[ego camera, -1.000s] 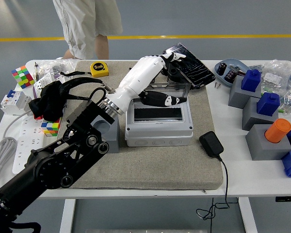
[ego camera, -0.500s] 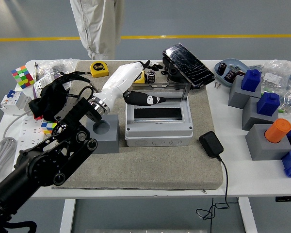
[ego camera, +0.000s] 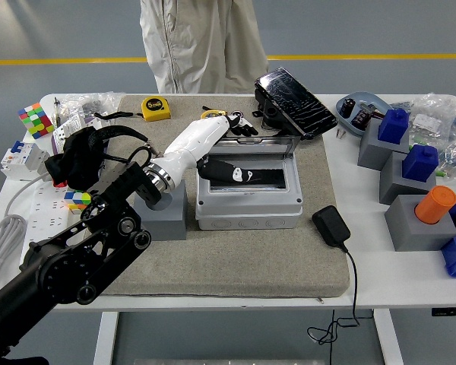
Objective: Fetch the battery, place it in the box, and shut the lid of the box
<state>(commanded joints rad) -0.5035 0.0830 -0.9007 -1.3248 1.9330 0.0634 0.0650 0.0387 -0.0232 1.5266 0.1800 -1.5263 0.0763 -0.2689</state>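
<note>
A grey plastic box sits mid-table on the grey mat, its clear lid standing open at the back. My left hand, white-shelled on a black arm, reaches in from the lower left and hovers at the box's far left corner, partly over the opening. It covers the mat just behind the box, where a small black battery lay. I cannot see the battery now, nor whether the hand holds anything. The right arm is out of the picture.
A person in beige trousers stands at the far edge. A black panel leans behind the box. Nearby are a yellow tape measure, a grey block, a black charger and a bowl. Blue-topped blocks stand right.
My left hand pulled back from the black panel, swung left, then came down to the box's back left corner, covering the battery. The person walked right behind the table.
</note>
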